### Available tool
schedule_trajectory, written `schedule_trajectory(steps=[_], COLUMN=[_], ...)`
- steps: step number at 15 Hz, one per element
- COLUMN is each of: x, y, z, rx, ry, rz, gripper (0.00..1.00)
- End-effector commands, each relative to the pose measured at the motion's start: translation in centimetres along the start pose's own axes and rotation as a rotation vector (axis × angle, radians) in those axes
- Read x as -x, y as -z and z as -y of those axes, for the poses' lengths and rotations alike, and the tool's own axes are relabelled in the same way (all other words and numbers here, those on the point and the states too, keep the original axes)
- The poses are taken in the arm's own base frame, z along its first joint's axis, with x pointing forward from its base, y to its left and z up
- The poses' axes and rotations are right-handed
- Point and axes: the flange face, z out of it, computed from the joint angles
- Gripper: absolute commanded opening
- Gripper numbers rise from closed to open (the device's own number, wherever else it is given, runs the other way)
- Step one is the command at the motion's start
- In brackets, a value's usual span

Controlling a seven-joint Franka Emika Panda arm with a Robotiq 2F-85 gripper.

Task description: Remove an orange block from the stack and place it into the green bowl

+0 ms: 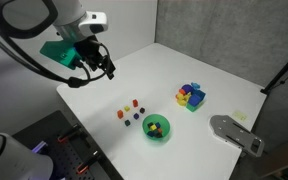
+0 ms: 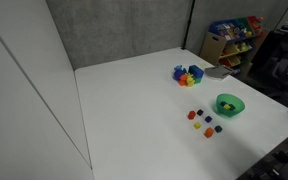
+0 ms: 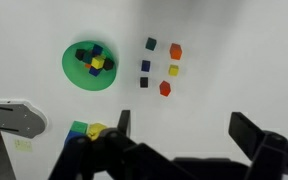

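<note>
Wrist view shows the jaws spread wide with nothing between them, one finger (image 3: 249, 132) at the lower right and its partner at the lower left, high above the white worktop (image 3: 244, 60). No stack is visible: six small blocks lie singly in two short columns. The orange block (image 3: 175, 50) heads the right-hand column. It is at the far end from the jaws and almost on the line midway between them, with a yellow block (image 3: 174, 70) and a red-orange block (image 3: 165, 88) lying nearer. The green bowl (image 3: 89, 65) sits just left of the blocks, apart from them, and already holds a few cubes. In an exterior view the arm hangs well apart from the green bowl (image 1: 156, 127). The coming move likely calls for travelling forward and down. The block is oblong, so its long axis matters.
</note>
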Motion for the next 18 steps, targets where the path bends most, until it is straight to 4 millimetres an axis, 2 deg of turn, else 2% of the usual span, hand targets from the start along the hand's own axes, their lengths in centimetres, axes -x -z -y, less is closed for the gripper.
schedule_trajectory(steps=[1, 5, 8, 18], x=[-1.1, -3.0, -4.0, -5.7], y=[-0.3, -1.7, -3.6, -12.9], z=[0.5, 1.3, 1.8, 2.7], rx=[-0.001, 0.011, 0.009, 0.015], ry=[-0.008, -0.023, -0.037, -0.123], rz=[0.028, 0.092, 0.154, 0.287], gripper=[1.0, 1.0, 1.0, 1.0])
